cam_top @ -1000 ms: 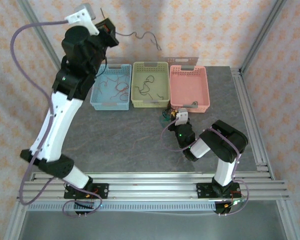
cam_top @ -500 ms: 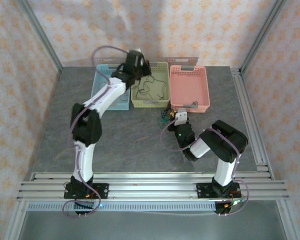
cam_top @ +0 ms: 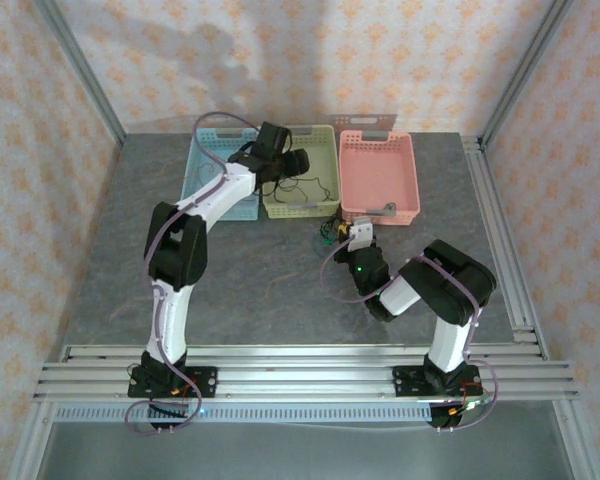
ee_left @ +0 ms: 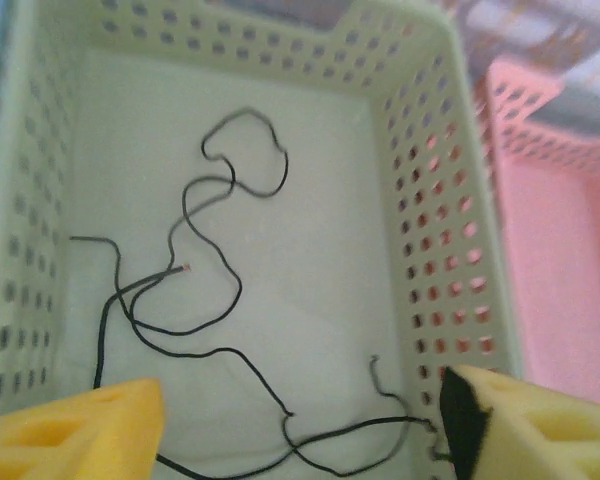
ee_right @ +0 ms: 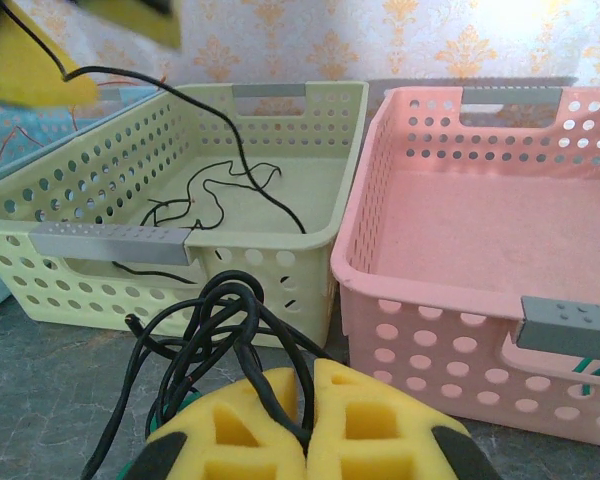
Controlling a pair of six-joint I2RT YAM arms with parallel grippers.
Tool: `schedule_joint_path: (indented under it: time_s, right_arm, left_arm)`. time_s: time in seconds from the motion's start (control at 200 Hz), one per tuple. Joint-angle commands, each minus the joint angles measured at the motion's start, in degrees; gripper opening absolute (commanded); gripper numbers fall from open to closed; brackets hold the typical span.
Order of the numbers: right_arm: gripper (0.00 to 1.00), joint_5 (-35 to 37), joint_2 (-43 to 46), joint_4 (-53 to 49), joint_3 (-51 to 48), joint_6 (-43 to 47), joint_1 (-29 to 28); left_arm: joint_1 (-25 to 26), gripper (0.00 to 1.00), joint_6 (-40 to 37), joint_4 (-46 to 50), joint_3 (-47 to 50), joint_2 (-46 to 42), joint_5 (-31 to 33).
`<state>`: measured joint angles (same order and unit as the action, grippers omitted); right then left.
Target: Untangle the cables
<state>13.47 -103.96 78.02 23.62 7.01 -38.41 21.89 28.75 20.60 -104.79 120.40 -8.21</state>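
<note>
Near centre of the worktop (ee_right: 40, 400), the right end effector (ee_right: 308, 405) is clamped on the tangled black cables (ee_right: 215, 320); this knot is not yet separated. Farther off, the left end effector (ee_left: 300, 420) hangs with jaws apart above the green basket (ee_left: 410, 200), where loose black cables (ee_left: 195, 290) already lie.

The right gripper (ee_right: 308, 400) pinches a tangled bundle of thin black cables (ee_right: 216, 318) near a pale green perforated plastic basket (ee_right: 80, 282) holding loose black wires (ee_right: 220, 185); a pink perforated plastic basket (ee_right: 430, 345) sits right.
</note>
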Motion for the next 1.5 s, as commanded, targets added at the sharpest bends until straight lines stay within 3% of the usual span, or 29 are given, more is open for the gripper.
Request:
schedule_joint_path:
  time_s: [0.0, 0.215, 0.345, 0.561, 0.651, 0.766, 0.851, 0.986, 1.136, 1.496]
  right_arm:
    - [0.0, -0.93, 0.62, 0.31, 1.04, -1.29, 0.09]
    - [0.0, -2.44, 0.3, 0.66, 1.25, -1.51, 0.09]
    - [0.0, -2.94, 0.16, 0.97, 1.25, -1.64, 0.09]
    - [0.0, -3.21, -0.02, 1.27, 1.17, -1.82, 0.09]
    - [0.0, -3.08, -0.1, 1.29, 1.18, -1.86, 0.09]
    - [0.0, -0.76, 0.2, 2.5, 0.46, -1.49, 0.09]
    - [0.0, 5.66, 1.67, 2.45, -0.77, -1.43, 0.31]
    - [0.0, 14.19, 3.6, 2.45, -1.9, -0.33, 0.41]
    - [0.0, 22.53, 4.5, 2.47, -2.18, -1.58, 0.37]
    - [0.0, 19.28, 3.14, 2.49, -1.21, -2.29, 0.39]
  left_arm:
    - [0.87, 0.81, -3.04, 1.18, 3.26, -8.3, 4.65]
    - [0.96, 0.91, -4.96, -0.64, 12.27, -20.56, 6.33]
    - [0.87, 0.9, -6.73, 0.42, 14.64, -23.36, 7.3]
    - [1.3, 0.82, -6.79, 1.25, 17.03, -23.88, 2.28]
    - [3.67, 0.82, -8.42, 4.45, 16.81, -22.38, 1.69]
    - [9.55, 0.78, -13.22, 10.82, 14.84, -19.29, 6.51]
    - [11.83, 0.73, -13.59, 13.09, 15.15, -18.26, 8.9]
    - [12.19, 0.64, -11.29, 12.98, 15.09, -15.48, 5.67]
    - [13.87, 0.63, -9.72, 17.14, 9.46, -6.94, 5.85]
    - [15.98, 0.55, -7.75, 21.35, 0.41, 5.33, 12.08]
